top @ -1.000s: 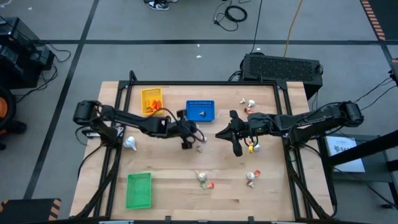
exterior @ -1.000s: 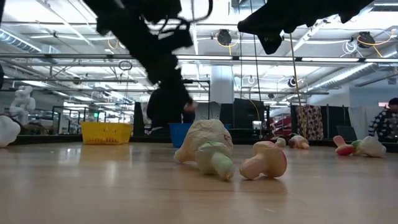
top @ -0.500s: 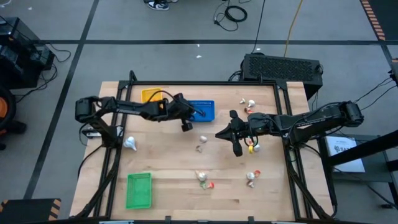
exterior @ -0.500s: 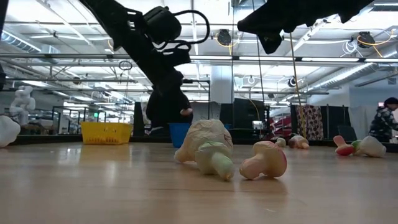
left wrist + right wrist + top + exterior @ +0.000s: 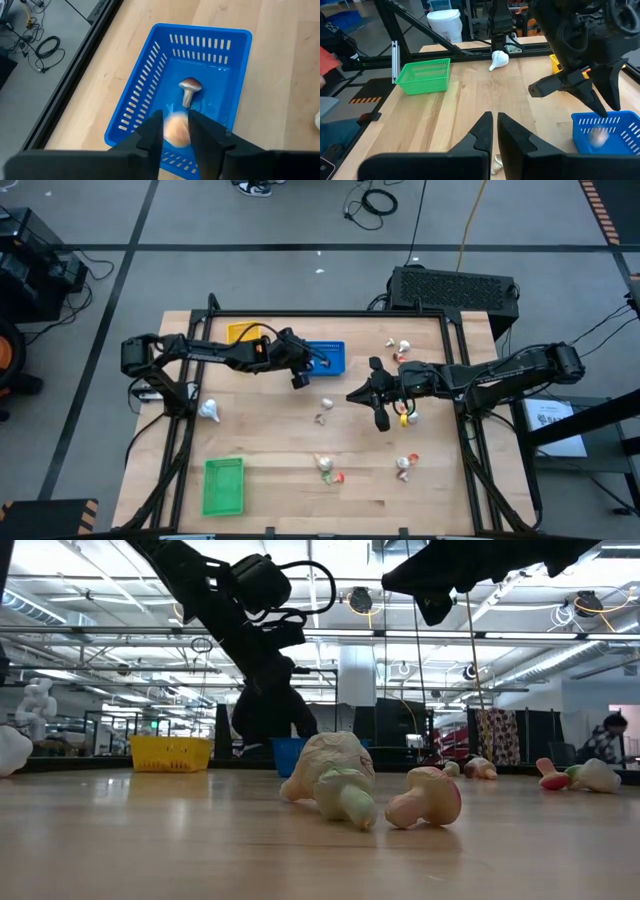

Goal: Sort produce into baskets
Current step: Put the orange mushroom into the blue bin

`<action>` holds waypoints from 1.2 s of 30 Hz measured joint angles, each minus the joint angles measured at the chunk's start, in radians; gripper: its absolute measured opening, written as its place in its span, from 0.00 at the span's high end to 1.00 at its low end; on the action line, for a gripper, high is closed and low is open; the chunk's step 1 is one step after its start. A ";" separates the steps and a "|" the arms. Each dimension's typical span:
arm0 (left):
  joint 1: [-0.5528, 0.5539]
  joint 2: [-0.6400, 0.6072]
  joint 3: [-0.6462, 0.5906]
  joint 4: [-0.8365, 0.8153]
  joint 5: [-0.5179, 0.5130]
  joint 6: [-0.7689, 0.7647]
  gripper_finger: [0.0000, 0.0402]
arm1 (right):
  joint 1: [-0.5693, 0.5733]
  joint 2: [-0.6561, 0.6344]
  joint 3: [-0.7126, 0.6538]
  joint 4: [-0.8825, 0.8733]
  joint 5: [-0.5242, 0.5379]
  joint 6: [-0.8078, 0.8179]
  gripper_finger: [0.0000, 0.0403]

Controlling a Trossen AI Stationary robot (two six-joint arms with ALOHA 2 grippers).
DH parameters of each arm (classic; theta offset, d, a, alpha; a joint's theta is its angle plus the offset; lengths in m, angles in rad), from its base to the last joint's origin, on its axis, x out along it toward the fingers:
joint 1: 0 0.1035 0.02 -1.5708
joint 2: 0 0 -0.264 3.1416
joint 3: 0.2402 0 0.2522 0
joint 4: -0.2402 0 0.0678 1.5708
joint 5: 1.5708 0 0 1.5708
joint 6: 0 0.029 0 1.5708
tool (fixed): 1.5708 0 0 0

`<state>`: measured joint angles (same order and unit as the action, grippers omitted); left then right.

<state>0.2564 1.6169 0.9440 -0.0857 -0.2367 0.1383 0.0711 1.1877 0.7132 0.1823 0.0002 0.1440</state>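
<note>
My left gripper (image 5: 300, 378) hangs over the left end of the blue basket (image 5: 325, 356), fingers pointing down and apart. A pale peach piece (image 5: 175, 131) shows blurred below them, inside the basket; in the right wrist view (image 5: 597, 137) it is below the fingertips, in front of a basket wall. A brown-capped mushroom (image 5: 189, 90) lies on the basket floor. My right gripper (image 5: 381, 418) is shut and empty above the table's middle right, beside a yellow-and-red piece (image 5: 405, 418). The yellow basket (image 5: 243, 332) is partly hidden by my left arm.
The green basket (image 5: 223, 485) stands at the near left. Loose pieces lie at the middle (image 5: 326, 403), near the front (image 5: 325, 465), at the near right (image 5: 403, 464) and far right (image 5: 400, 345). A white bulb (image 5: 209, 411) lies at the left.
My left gripper has gone from the table's middle toward the far edge, over the blue basket, carrying a pale piece. It has then held still, and the piece has left the fingertips and dropped into the basket.
</note>
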 joint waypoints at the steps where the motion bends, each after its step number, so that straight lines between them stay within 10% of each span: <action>1: -0.001 0.000 0.000 -0.002 0.000 0.000 0.73 | 0.000 0.000 0.000 0.000 0.000 0.000 0.96; 16: -0.079 -0.126 0.141 -0.279 0.060 -0.089 0.71 | 0.000 0.000 0.000 -0.011 0.000 0.000 0.96; 36: -0.713 -0.252 0.140 -0.647 0.130 -0.508 0.70 | 0.002 0.000 0.000 -0.026 -0.001 0.057 0.96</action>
<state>-0.4567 1.3652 1.0842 -0.7331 -0.1065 -0.3697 0.0727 1.1881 0.7132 0.1563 -0.0006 0.2015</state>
